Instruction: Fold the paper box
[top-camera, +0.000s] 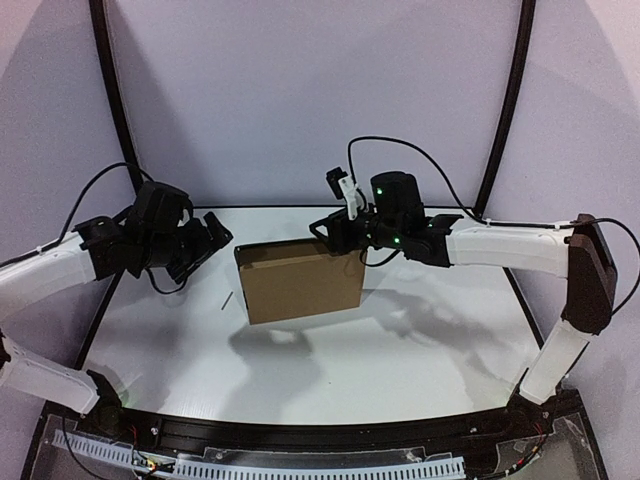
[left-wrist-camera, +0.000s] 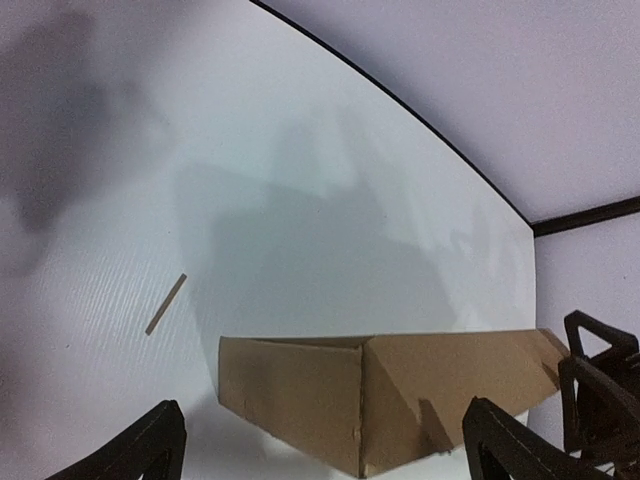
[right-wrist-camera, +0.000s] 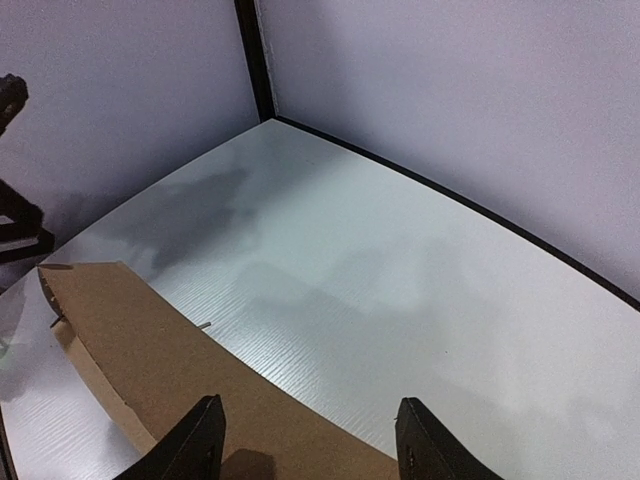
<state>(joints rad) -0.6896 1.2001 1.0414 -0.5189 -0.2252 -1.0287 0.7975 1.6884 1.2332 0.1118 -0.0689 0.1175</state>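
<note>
Closest to you on the white table (top-camera: 400, 370), a thin brown cardboard sliver (top-camera: 229, 301) lies flat, just left of the paper box (top-camera: 300, 282).

The paper box is at the middle of the table, partly folded, its top still open. Its broad face is turned up toward the overhead camera, and its shadow falls on the table on your side of it. You cannot tell whether its underside rests on the surface.

Further back, your left gripper (top-camera: 213, 240) hangs just beside the box's far left corner, apart from it. Its black fingers (left-wrist-camera: 150, 450) are spread wide and hold nothing. In the left wrist view they frame a corner of the box where two faces meet.

Your right gripper (top-camera: 335, 235) is at the box's far right corner. Its fingers (right-wrist-camera: 200, 440) are also wide apart, with the cardboard panel running beneath and between them. They are not clamped on it, and you cannot tell whether they touch it.

Beyond both grippers is the table's black rim (top-camera: 270, 207).
</note>
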